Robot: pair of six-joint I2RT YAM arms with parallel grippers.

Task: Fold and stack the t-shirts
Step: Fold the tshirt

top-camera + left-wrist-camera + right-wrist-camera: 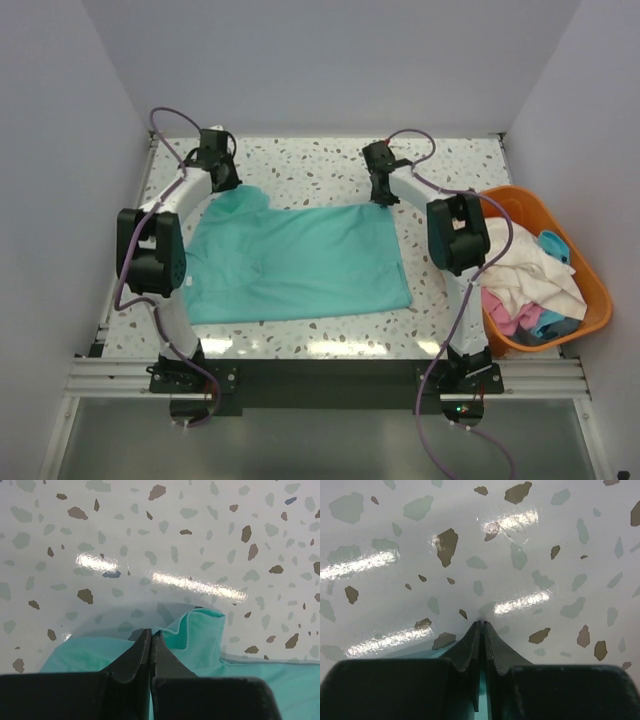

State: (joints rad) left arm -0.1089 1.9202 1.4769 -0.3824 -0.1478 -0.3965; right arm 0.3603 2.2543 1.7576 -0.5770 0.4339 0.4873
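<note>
1. While both arms reach out over the worktop (450,160), the teal t-shirt (300,265) lies spread flat on it, on the left side of the orange basket (596,300) and not touching it.
2. The left fingers (139,657) are clenched on the shirt's back corner, the one farthest from the basket. The cloth puckers up around their tips.
3. The right fingers (469,652) are squeezed tight too, on the back corner nearer the basket. A thin bit of teal shows between them.
4. The other t-shirts (525,270), cream, pink and light blue, sit in a heap inside the basket.
5. The fold does not look started, so most of the job is left to do.
6. Each pinch looks small. If the arms pull fast, the cloth could slip out of one pinch, and the fold would come out crooked.
7. If one arm moves quicker than the other, the shirt could twist or bunch up and not fold flat.
8. The right arm's elbow is close to the basket. A wide swing that way could bump the rim and push the basket along the worktop.
</note>
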